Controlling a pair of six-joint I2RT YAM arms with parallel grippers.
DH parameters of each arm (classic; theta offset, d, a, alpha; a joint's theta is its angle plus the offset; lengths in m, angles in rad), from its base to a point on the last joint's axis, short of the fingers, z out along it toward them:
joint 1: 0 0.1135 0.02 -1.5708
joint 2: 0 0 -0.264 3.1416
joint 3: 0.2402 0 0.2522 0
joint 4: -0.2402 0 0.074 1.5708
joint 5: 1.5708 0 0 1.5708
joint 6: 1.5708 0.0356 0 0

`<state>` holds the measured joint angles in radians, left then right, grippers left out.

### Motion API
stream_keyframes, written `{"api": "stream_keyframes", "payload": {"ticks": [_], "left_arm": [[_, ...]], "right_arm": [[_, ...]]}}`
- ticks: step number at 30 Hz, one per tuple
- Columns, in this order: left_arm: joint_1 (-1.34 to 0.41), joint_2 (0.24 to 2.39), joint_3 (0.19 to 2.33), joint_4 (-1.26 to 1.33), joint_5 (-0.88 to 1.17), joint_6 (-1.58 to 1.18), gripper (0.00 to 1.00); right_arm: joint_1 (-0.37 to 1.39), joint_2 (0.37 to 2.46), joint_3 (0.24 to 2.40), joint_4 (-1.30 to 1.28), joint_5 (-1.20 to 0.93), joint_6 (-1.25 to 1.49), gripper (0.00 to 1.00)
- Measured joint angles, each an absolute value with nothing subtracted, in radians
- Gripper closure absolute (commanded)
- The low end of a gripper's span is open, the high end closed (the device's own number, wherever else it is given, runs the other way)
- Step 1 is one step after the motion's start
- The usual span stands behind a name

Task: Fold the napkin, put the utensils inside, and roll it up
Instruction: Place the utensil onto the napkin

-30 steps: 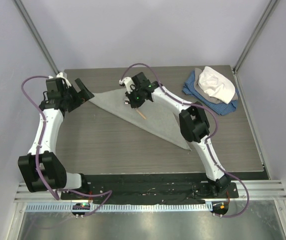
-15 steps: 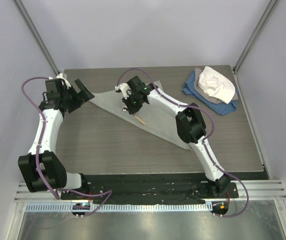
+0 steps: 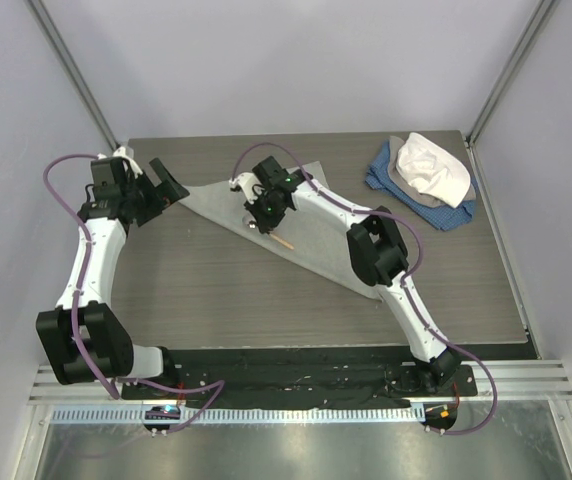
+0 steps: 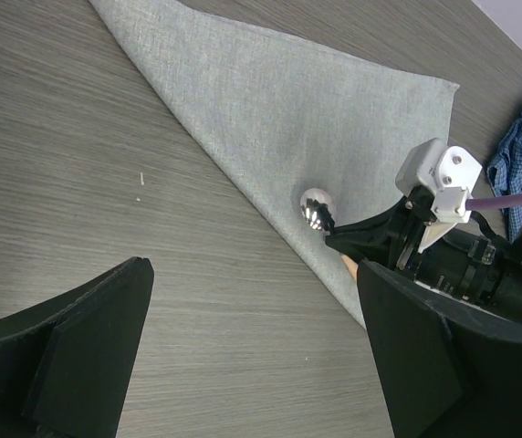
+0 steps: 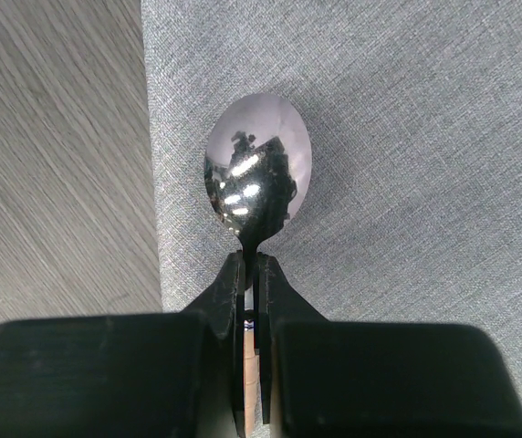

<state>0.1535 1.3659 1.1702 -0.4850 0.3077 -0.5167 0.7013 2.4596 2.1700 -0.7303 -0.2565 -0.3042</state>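
Grey napkin (image 3: 316, 248) was seen folded as a triangle on the table (image 3: 196, 290). Just inside its long edge the spoon (image 5: 258, 172) was pinched at the neck by the tightly closed right gripper (image 5: 254, 266). It would best be laid flat along that edge before release, no cloth dragged. Near the napkin's corner the left gripper (image 4: 256, 342) was held wide, empty.

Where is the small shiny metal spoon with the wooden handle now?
The spoon is left of centre in the top view, pinched by the right tool, its bowl over the light grey cloth napkin near that cloth's long edge.
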Motion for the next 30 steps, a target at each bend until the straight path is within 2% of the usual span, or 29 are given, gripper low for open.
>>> {"api": "stream_keyframes", "payload": {"ticks": [3, 10, 15, 24, 30], "left_arm": [[0.154, 1.366, 1.167, -0.484, 0.308, -0.517, 0.00], [0.155, 1.365, 1.163, -0.482, 0.307, -0.517, 0.00], [0.155, 1.366, 1.157, -0.482, 0.306, -0.517, 0.00], [0.157, 1.370, 1.103, -0.422, 0.245, -0.550, 0.01], [0.157, 1.424, 1.076, -0.299, 0.161, -0.664, 0.08]], "right_arm": [[0.705, 2.463, 2.174, -0.735, -0.256, -0.310, 0.92], [0.709, 2.477, 2.203, -0.741, -0.245, -0.313, 0.73], [0.710, 2.477, 2.203, -0.741, -0.243, -0.312, 0.65], [0.710, 2.452, 2.190, -0.703, -0.278, -0.269, 0.61], [0.710, 2.253, 2.083, -0.635, -0.286, -0.152, 0.60]]}}
